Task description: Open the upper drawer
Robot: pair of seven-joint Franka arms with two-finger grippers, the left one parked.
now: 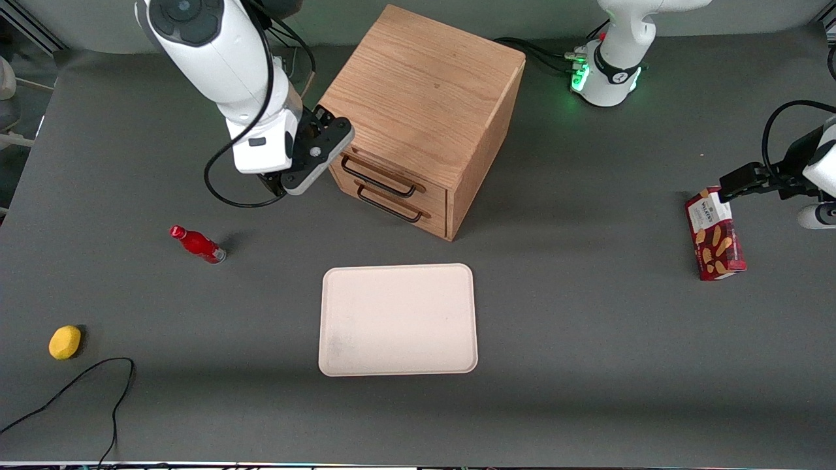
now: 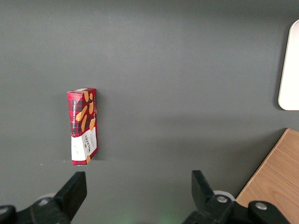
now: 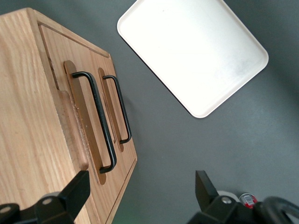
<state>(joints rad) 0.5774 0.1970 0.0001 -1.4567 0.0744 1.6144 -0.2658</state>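
The wooden cabinet (image 1: 424, 98) stands at the back middle of the table. Its upper drawer (image 1: 435, 198) is shut flush, with a thin black bar handle (image 1: 379, 179) above the matching lower handle (image 1: 390, 205). My right gripper (image 1: 284, 186) hangs just off the cabinet front's corner, toward the working arm's end, apart from both handles. In the right wrist view the gripper (image 3: 140, 196) is open with nothing between its fingers. The upper drawer (image 3: 56, 60) and its handle (image 3: 100, 121) lie ahead of one fingertip (image 3: 74, 191).
A cream tray (image 1: 398, 320) lies nearer the front camera than the cabinet. A red bottle (image 1: 197, 244), a yellow object (image 1: 64, 342) and a black cable (image 1: 78, 385) lie toward the working arm's end. A red biscuit box (image 1: 715, 234) lies toward the parked arm's end.
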